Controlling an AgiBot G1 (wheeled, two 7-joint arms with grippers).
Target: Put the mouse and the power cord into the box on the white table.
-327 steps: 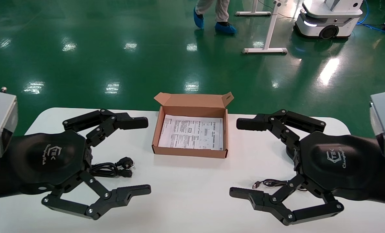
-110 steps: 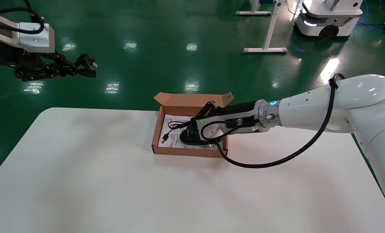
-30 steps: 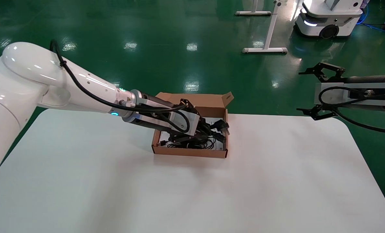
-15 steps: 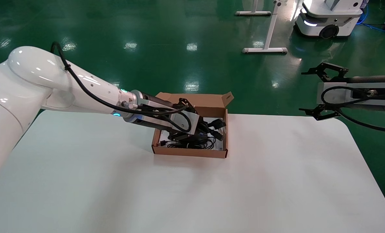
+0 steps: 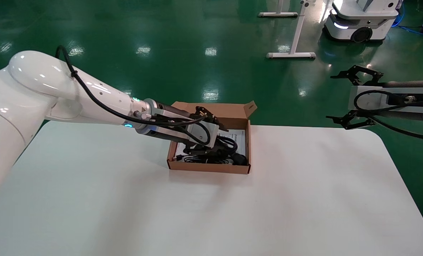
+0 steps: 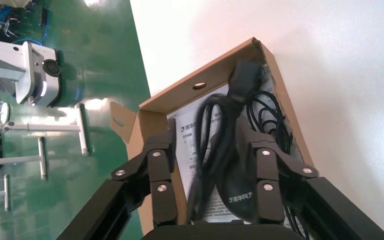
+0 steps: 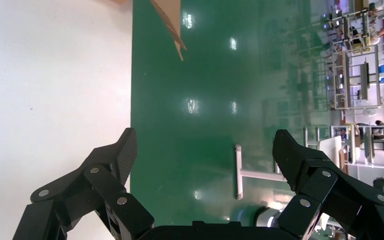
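The brown box (image 5: 208, 167) stands on the white table (image 5: 126, 206) near its far edge, lid flap upright. My left gripper (image 5: 215, 142) reaches into it. In the left wrist view this gripper (image 6: 207, 130) is open, and the thick black power cord (image 6: 220, 135) lies loose and blurred between its fingers, plug (image 6: 247, 75) toward the box wall (image 6: 180, 95). The black mouse (image 6: 242, 185) rests on the printed sheet under the cord, its thin cable (image 6: 275, 120) beside it. In the head view the cord (image 5: 229, 151) fills the box's right half. My right gripper (image 5: 339, 96) hangs open and empty beyond the table's far right corner.
Green floor lies beyond the table's far edge. A white mobile robot (image 5: 360, 21) and a white stand foot (image 5: 291, 55) are far behind. The right wrist view shows the table edge (image 7: 55, 75) and the floor between the open right gripper (image 7: 204, 137).
The power cord has dropped from above the box's right side down into the box, and the left gripper has let go of it. The right gripper has shifted only slightly.
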